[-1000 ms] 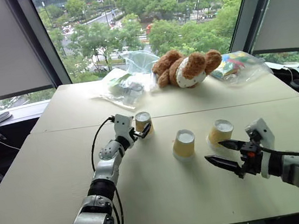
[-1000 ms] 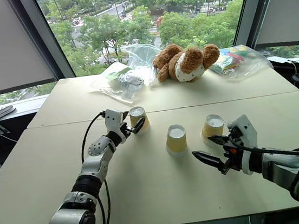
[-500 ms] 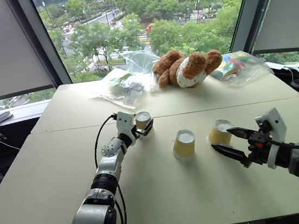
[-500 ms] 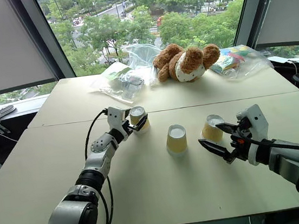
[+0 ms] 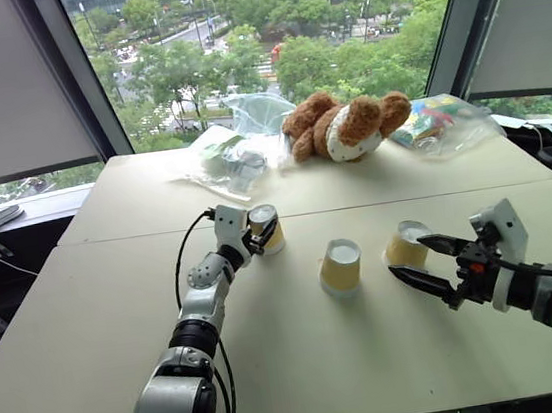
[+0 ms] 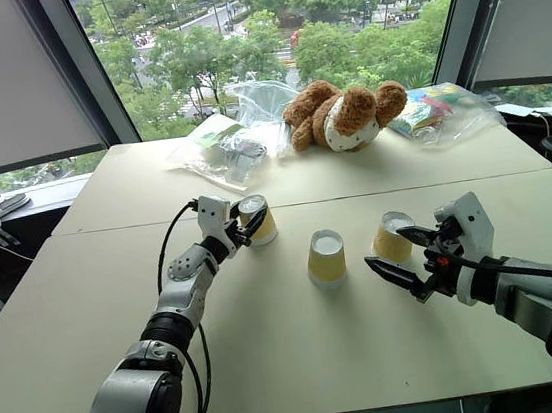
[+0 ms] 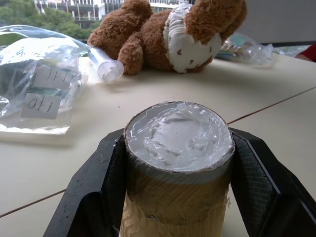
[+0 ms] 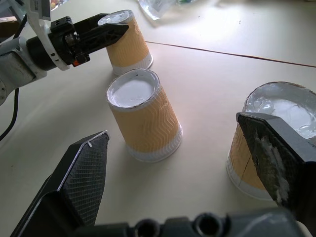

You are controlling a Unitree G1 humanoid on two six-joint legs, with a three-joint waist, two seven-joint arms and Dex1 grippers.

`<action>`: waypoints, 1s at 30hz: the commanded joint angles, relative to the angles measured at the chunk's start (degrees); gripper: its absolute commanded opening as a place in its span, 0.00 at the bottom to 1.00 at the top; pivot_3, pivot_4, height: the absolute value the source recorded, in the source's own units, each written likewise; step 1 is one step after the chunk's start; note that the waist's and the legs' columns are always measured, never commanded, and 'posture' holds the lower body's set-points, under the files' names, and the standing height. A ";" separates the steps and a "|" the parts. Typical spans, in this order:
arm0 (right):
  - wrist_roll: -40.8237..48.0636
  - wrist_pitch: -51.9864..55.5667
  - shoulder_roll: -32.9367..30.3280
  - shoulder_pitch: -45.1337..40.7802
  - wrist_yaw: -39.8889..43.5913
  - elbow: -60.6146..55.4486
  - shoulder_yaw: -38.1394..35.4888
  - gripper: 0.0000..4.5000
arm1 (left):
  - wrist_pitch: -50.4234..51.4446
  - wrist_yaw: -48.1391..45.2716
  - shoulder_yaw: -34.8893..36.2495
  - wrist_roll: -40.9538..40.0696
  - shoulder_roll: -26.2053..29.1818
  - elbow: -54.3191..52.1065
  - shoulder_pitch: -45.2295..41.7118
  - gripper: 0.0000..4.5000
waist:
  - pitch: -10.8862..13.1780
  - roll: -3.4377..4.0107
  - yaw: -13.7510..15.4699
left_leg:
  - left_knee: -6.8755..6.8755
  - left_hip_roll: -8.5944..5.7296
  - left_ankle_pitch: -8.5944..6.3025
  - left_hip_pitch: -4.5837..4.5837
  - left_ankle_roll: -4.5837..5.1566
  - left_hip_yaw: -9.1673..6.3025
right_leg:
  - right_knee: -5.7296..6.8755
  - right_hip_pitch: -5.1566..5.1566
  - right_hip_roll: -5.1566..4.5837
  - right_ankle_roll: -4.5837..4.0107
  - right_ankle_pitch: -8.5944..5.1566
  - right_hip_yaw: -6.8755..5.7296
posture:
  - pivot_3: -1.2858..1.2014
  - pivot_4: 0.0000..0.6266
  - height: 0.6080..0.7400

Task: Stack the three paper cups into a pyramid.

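**Clutter along the window edge**

A pale beige counter (image 5: 118, 316), made of two tops meeting at a seam, stands before a large window (image 5: 265, 36) overlooking green trees and city buildings. At its far edge lies a brown plush teddy bear with a white bib (image 5: 345, 125), flopped on its side. Just beside it sit crumpled clear plastic bags with white labels (image 5: 235, 156); another clear bag holding colourful items (image 5: 434, 123) lies on the bear's other side.
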 commanded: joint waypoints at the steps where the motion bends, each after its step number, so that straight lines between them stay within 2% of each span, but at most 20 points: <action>1: 1.05 -0.33 -0.63 0.83 0.26 -2.28 -2.46 1.00 | 5.97 -10.02 -1.93 -5.11 1.19 -15.82 4.48 0.51 | -0.01 0.01 -0.08 | 0.00 0.00 0.00 0.00 0.00 0.00 | 0.00 0.00 0.00 0.00 0.00 0.00 | 0.52 0.24 1.00; 4: 1.12 -0.29 -1.64 1.81 0.82 -2.25 -4.18 1.00 | 14.30 -14.96 -5.15 -7.23 4.18 -30.21 11.46 0.51 | -0.02 0.03 -0.41 | -0.07 0.02 0.00 -0.01 0.00 -0.01 | 0.01 -0.04 0.00 0.00 0.00 0.01 | 0.52 0.24 1.00; 7: 0.94 -0.58 -2.11 2.49 1.31 -1.78 -5.15 1.00 | 20.91 -15.42 -6.15 -8.37 7.52 -42.11 18.11 0.51 | -0.02 0.04 -0.98 | -0.05 0.04 0.00 0.03 0.00 -0.02 | 0.01 -0.01 0.00 0.00 0.00 0.03 | 0.52 0.24 1.00; 12: 0.37 -1.30 -1.57 2.55 1.58 -1.26 -4.22 1.00 | 26.75 -11.13 -6.39 -8.74 7.58 -52.17 22.90 0.51 | -0.03 0.05 -0.86 | 0.01 0.07 0.00 0.06 -0.01 -0.05 | 0.00 0.05 0.03 0.00 0.00 0.02 | 0.52 0.24 1.00; 16: -0.08 -1.73 -1.76 1.79 2.19 -0.39 -3.51 1.00 | 27.63 -9.09 -8.03 -7.54 5.79 -53.68 24.11 0.51 | -0.03 0.05 -0.30 | 0.04 0.03 0.00 0.06 0.00 -0.03 | -0.05 0.10 0.01 0.00 0.00 0.02 | 0.52 0.24 1.00; 22: -0.79 -2.11 -1.89 0.88 2.82 0.30 -2.78 1.00 | 20.64 -7.88 -9.33 -3.73 3.59 -45.52 22.91 0.51 | -0.03 0.05 0.04 | 0.03 0.03 0.00 0.07 0.00 0.00 | -0.05 0.09 0.01 0.00 0.00 0.02 | 0.52 0.24 1.00; 30: -0.65 -1.45 -1.78 1.23 2.36 -0.74 -3.35 1.00 | 14.92 -9.02 -9.81 -2.95 1.45 -38.44 21.65 0.51 | -0.03 0.05 0.11 | 0.03 0.02 0.00 0.06 0.00 0.01 | -0.06 0.09 0.01 0.00 0.00 0.01 | 0.52 0.24 1.00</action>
